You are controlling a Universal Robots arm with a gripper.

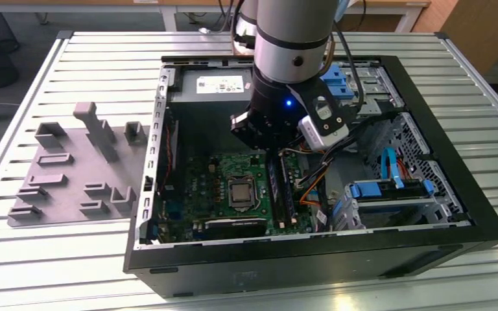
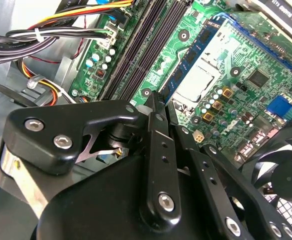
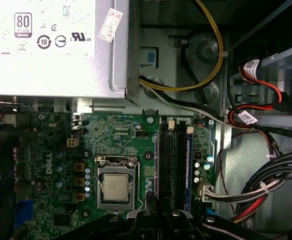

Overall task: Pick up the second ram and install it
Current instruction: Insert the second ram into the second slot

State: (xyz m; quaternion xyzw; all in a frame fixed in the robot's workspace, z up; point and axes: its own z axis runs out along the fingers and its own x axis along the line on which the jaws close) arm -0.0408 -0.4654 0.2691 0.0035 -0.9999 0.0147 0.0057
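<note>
The second ram [image 2: 190, 55], a blue-green stick with dark chips, is held on edge by my gripper above the motherboard. In the first wrist view the second ram [image 3: 156, 165] is a thin blue line seen edge-on. In the exterior view the second ram [image 1: 279, 191] runs along the motherboard inside the open case. My gripper [image 2: 158, 97] has its two black fingers drawn close together over the stick's end. Both the first wrist view's gripper [image 3: 159, 216] and the exterior view's gripper [image 1: 269, 153] sit at that same end.
Another blue stick [image 3: 188, 170] stands in the outer slot. Bundled cables [image 3: 265, 185] crowd that side. The processor socket [image 3: 116, 187] lies on the other side, and the power supply [image 3: 51, 45] is beyond the slots. A grey fixture plate [image 1: 76, 175] lies outside the case on the exterior view's left.
</note>
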